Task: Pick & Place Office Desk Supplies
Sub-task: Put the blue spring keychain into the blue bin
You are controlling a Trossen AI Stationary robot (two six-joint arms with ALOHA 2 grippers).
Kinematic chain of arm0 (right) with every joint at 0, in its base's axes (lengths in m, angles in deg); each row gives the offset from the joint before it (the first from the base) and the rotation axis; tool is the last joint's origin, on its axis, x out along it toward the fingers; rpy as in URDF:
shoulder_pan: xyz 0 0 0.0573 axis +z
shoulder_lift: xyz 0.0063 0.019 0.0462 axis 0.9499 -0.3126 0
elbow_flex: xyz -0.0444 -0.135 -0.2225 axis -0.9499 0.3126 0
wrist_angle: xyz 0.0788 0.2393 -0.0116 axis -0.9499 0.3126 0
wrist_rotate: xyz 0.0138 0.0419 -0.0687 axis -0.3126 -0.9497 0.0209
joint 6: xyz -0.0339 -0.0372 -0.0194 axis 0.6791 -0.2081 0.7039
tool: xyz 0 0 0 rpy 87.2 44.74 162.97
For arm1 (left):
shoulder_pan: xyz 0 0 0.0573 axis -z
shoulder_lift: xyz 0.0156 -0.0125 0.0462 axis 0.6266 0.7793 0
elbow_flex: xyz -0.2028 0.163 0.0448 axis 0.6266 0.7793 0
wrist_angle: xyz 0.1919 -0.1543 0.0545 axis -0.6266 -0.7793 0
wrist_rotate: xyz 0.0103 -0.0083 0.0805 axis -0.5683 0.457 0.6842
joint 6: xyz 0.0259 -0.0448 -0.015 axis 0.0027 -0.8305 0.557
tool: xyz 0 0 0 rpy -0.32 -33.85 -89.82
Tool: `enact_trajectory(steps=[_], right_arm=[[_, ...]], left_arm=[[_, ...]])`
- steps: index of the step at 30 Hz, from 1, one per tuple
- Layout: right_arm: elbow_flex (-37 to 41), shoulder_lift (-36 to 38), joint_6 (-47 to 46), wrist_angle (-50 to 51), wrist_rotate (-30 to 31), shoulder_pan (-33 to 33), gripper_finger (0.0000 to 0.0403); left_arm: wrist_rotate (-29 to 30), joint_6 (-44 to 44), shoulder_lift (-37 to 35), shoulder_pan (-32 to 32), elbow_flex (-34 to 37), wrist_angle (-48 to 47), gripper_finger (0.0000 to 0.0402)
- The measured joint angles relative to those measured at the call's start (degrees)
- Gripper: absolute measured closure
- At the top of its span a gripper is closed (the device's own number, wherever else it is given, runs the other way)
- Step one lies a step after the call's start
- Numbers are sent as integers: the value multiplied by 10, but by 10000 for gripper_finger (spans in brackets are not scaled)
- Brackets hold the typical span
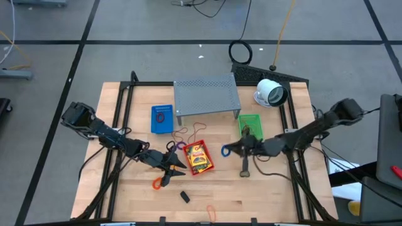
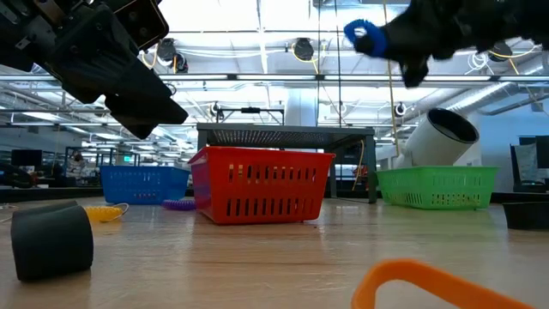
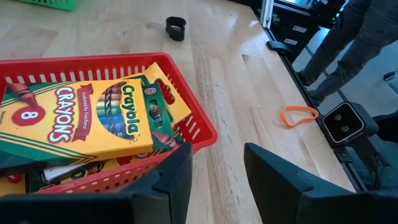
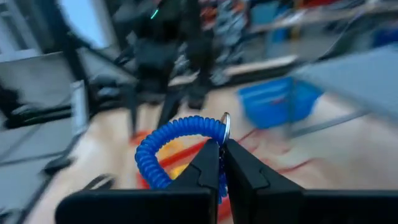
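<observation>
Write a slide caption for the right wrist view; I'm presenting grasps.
Right gripper shut on a blue coiled wrist band, lifted above the table.

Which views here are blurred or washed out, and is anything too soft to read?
Right wrist view: background smeared, only the blue coil in the right end effector is fairly sharp. Low view: bright ceiling lights silhouette both arms, and the near orange band is out of focus. Left wrist view: sharp, crayon box print readable. High view: evenly lit.

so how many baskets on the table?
3. Blue basket left of the grey shelf; red basket at centre, holding crayon boxes; green basket right of the shelf. More could hide under the shelf.
</observation>
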Motion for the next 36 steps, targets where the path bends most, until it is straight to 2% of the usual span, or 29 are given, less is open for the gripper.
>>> enact_trajectory(steps=[2,4,8,10,12,15,20,24,27,29,36], right_arm=[[0,31,27,17,59,11,402],[0,58,38,50,143,28,402],[0,94,10,137,301,68,402],[0,99,-15,151,338,84,402],[0,98,-24,146,337,91,402],[0,86,-12,104,288,87,402],[0,55,44,-10,46,38,402],[0,33,63,-50,-73,-2,403],[0,24,56,-52,-111,-24,403],[0,14,52,-55,-133,-34,403],[-1,-28,77,-119,-125,-44,402]], left_arm=[[0,0,0,0,0,0,249],[0,-1,0,0,0,0,249],[-1,-5,0,0,0,-1,249],[0,-6,0,0,0,-1,249],[0,-7,0,0,0,0,249],[0,-4,0,0,0,2,249],[8,2,0,0,0,80,249],[72,4,0,-1,0,204,250],[93,18,0,-9,-1,264,250],[88,27,0,-18,-13,265,249],[44,3,0,-48,-88,170,249]])
